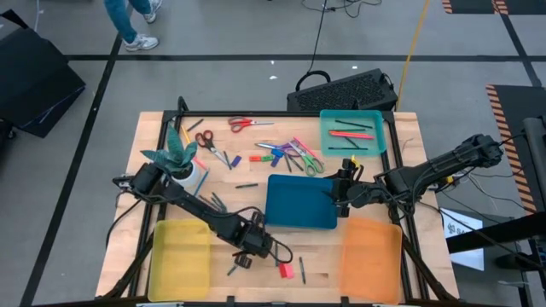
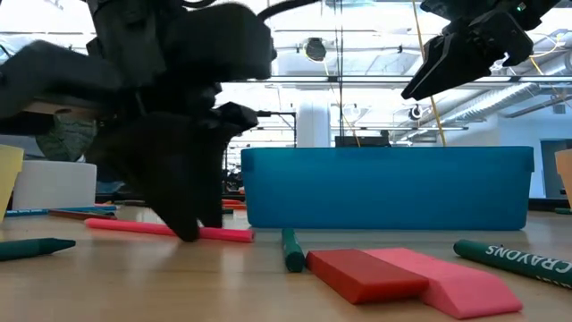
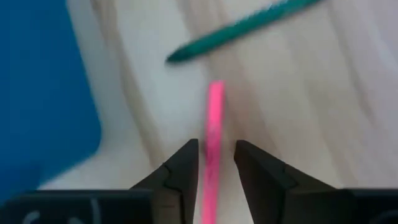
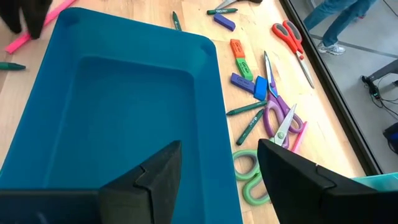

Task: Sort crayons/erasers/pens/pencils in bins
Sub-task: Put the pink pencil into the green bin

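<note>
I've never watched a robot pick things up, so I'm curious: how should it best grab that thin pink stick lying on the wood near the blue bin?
Across its narrow width, coming straight down from above. The pink stick lies flat on the table, so only its long sides are free. The left gripper already straddles it, fingers open on either side; closing there looks sound.

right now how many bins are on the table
4. In the high view: yellow bin lower left, orange bin lower right, dark blue bin in the middle, teal bin upper right. None seems hidden.
</note>
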Controlling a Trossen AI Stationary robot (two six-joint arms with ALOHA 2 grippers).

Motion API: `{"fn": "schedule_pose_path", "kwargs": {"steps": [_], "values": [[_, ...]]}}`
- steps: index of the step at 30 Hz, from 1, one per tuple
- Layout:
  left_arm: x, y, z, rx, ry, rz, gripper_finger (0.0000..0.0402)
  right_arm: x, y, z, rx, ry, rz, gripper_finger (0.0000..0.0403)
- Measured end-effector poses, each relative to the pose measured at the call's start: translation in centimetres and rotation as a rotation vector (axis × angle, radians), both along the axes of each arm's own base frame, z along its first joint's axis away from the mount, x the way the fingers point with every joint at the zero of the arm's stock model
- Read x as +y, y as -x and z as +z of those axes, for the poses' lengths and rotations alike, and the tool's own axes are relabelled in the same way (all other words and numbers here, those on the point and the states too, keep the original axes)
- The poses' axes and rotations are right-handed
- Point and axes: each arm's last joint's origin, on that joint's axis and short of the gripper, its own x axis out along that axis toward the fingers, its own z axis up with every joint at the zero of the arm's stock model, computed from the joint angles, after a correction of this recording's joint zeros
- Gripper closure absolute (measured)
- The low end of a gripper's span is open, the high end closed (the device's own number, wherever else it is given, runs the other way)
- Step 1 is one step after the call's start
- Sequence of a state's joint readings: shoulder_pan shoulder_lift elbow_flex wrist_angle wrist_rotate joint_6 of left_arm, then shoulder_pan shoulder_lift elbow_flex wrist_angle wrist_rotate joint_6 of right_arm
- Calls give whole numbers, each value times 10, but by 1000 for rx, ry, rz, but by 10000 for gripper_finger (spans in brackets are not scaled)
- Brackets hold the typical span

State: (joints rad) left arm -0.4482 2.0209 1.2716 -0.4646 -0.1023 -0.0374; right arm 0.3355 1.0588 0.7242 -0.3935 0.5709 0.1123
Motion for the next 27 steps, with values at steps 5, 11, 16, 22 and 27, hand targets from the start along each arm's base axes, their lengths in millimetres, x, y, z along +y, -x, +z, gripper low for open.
{"fn": "schedule_pose_path", "kwargs": {"steps": [5,11,16,22,27], "values": [[-3,-5,-3,-102,61,-11,294,0,0,0,-6,-15,-12,200],[2,0,-21,-193,116,6,293,1,0,0,2,-60,15,200],[5,9,-35,-279,167,7,293,1,0,0,2,-60,15,200],[15,20,-48,-378,250,-6,293,1,0,0,4,-53,22,200],[23,26,-54,-399,263,-53,293,2,-2,2,-26,-51,34,200]]}}
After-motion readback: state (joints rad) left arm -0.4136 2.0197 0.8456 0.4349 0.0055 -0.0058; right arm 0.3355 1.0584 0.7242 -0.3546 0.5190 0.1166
